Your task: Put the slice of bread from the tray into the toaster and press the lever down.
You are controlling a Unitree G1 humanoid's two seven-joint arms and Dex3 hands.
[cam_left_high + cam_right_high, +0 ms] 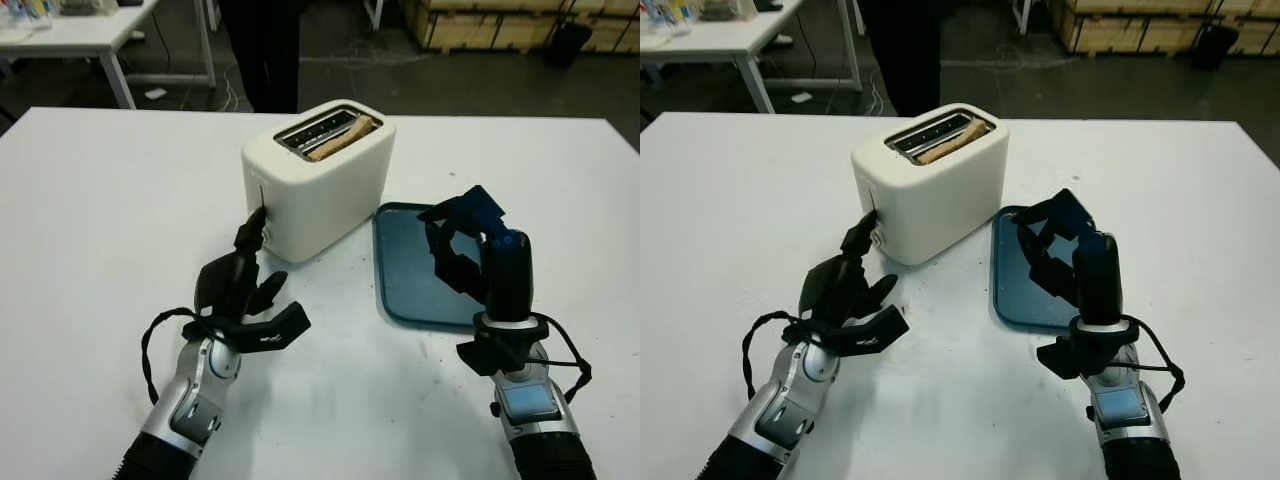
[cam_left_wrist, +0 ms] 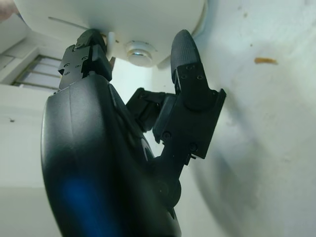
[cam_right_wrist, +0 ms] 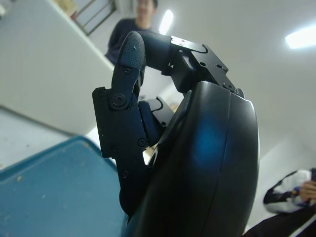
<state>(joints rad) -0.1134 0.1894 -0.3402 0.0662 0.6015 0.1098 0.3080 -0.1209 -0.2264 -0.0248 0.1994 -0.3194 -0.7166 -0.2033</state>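
On the white table [image 1: 100, 220] in front of you, the biggest thing is the cream toaster [image 1: 330, 190], standing near the middle with one narrow end turned toward your left arm. Just beside it, on your right, lies the blue tray [image 1: 405, 270], its far left corner close to the toaster's base; its surface is bare where you can see it. The slice of bread [image 1: 340, 138] is already down in one of the toaster's top slots, only its browned upper edge showing above the metal rim.

Your left hand [image 1: 245, 290] is at the toaster's near end, holding nothing. One finger [image 2: 86, 49] reaches up to the end face, and in the left wrist view its tip sits right against the small white lever [image 2: 111, 42], next to the round knob [image 2: 139, 52]. You cannot tell from these views how far down the lever stands. The other fingers are loosely bent and free of the toaster.

Your right hand [image 1: 470, 240] is raised above the tray's near right part, its fingers curled inward on nothing.

Beyond the table's far edge a person in dark clothes [image 1: 262, 50] stands behind the toaster, and another white table [image 1: 70, 30] shows at the far left
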